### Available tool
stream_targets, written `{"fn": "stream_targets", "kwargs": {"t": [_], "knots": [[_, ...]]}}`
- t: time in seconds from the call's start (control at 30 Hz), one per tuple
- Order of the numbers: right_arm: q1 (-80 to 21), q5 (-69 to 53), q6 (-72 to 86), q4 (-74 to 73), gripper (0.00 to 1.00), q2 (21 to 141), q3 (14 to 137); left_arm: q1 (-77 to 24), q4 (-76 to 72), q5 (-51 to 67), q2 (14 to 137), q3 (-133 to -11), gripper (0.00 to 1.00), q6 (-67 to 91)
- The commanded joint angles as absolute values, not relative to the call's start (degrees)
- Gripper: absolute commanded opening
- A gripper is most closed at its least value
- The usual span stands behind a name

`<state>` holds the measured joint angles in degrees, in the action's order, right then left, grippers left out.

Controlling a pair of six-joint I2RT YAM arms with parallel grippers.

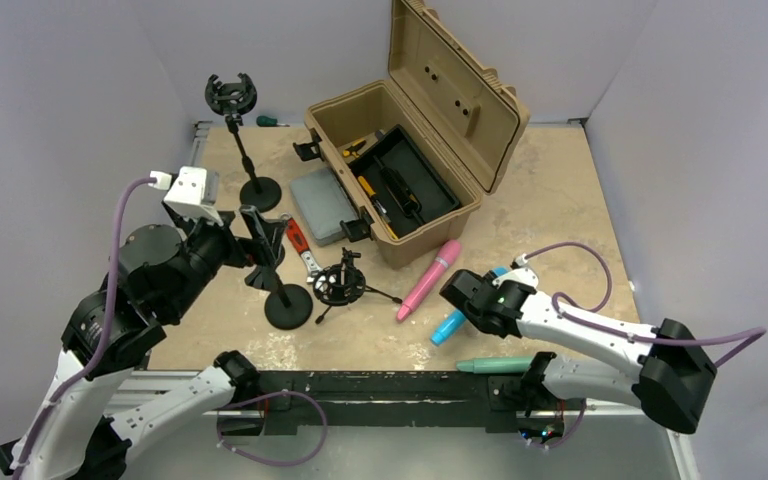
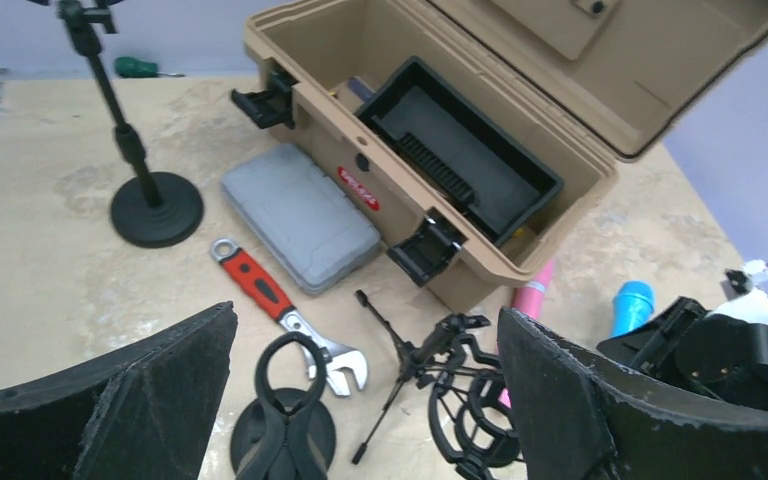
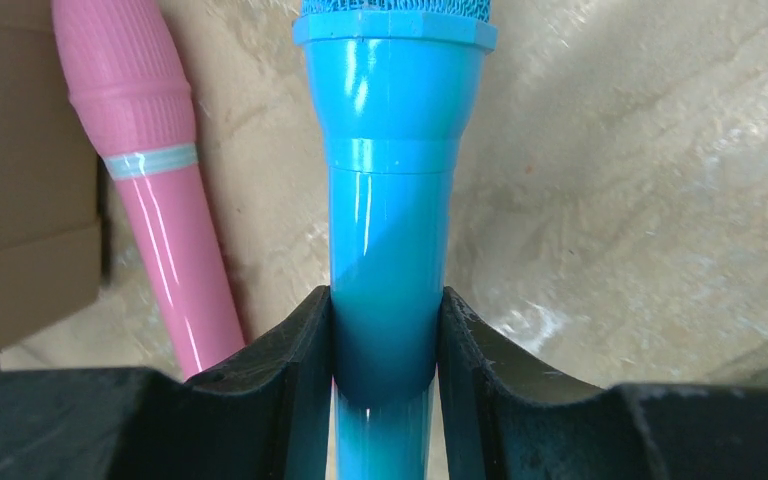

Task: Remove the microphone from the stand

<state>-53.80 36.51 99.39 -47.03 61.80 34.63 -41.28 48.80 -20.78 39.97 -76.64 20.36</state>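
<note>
My right gripper (image 3: 385,300) is shut on the handle of a blue microphone (image 3: 390,170), low over the table at front right (image 1: 448,325), clear of every stand. To its left a pink microphone (image 1: 430,278) lies flat on the table. A black stand with a round base (image 1: 288,306) is upright at centre left, and its clip (image 2: 285,385) is empty. My left gripper (image 2: 365,320) is open well above that clip, pointing nearly level, with nothing between its fingers. A black shock-mount stand (image 1: 340,285) on thin tripod legs sits beside it.
An open tan toolbox (image 1: 415,150) fills the back centre, a grey case (image 1: 322,205) against its left side. A red-handled wrench (image 1: 302,245) lies near the stands. A second tall stand (image 1: 232,100) rises at back left. A teal microphone (image 1: 495,365) lies at the front edge.
</note>
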Motion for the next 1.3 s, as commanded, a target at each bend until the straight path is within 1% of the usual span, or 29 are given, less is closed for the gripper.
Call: {"fn": "stream_targets", "kwargs": {"t": [0.0,0.03,0.07,0.17,0.23,0.27,0.33,0.4,0.43,0.5,0.53,0.57,0.67,0.8,0.9,1.1,1.27], "knots": [[-49.9,38.3,96.2,-38.3,0.0,65.0,36.4,-40.9,49.9,-31.8,43.1,-79.7,1.0,18.4],[-49.2,37.7,95.5,-36.9,0.0,65.6,35.8,-40.0,49.2,-34.2,43.8,-80.3,1.0,18.5],[-48.5,37.1,94.7,-35.5,0.0,66.0,35.1,-38.6,48.4,-33.8,44.4,-81.1,1.0,18.5],[-47.2,35.9,92.4,-32.0,0.05,66.6,33.4,-29.9,44.9,-24.1,47.2,-84.3,1.0,20.8],[-46.7,35.4,91.4,-31.0,0.11,67.1,33.1,-24.1,43.0,-18.3,50.8,-86.7,1.0,23.1],[-46.5,35.3,91.0,-30.8,0.15,67.3,33.1,-21.9,42.1,-15.6,52.8,-88.7,1.0,24.2],[-46.4,35.0,90.8,-30.6,0.29,67.2,33.0,-17.9,40.3,-11.2,56.8,-91.6,1.0,27.2],[-46.3,34.9,90.4,-30.3,0.51,66.6,32.8,-13.8,37.1,-6.7,60.1,-93.3,1.0,30.8],[-46.4,34.9,90.2,-30.2,0.58,66.2,32.8,-11.9,35.2,-4.9,61.6,-93.7,1.0,32.6],[-46.3,35.0,89.3,-29.9,0.69,65.3,32.8,-8.6,31.1,-2.8,63.8,-93.9,0.98,36.6],[-46.3,35.2,89.0,-30.1,0.76,64.9,32.9,-6.6,28.8,-1.6,64.9,-93.8,0.96,38.8],[-46.3,35.4,88.4,-30.1,0.81,64.5,33.1,-5.2,25.5,-0.7,66.1,-93.6,0.93,40.5],[-46.3,35.9,85.7,-30.0,0.9,62.4,34.0,-1.0,19.1,2.0,70.3,-93.2,0.81,45.5],[-46.4,35.2,78.5,-27.4,0.96,57.9,34.7,4.5,11.3,7.4,77.0,-92.7,0.67,50.2],[-46.3,35.0,75.0,-26.7,0.96,53.5,34.8,7.3,10.1,12.2,80.1,-92.3,0.56,53.5],[-46.3,35.5,69.7,-24.5,0.95,44.7,33.6,9.8,7.9,11.8,80.3,-85.1,0.55,53.2],[-46.3,36.0,67.6,-24.3,0.94,40.9,33.1,9.9,14.9,6.8,83.8,-87.5,0.54,34.3]]}}
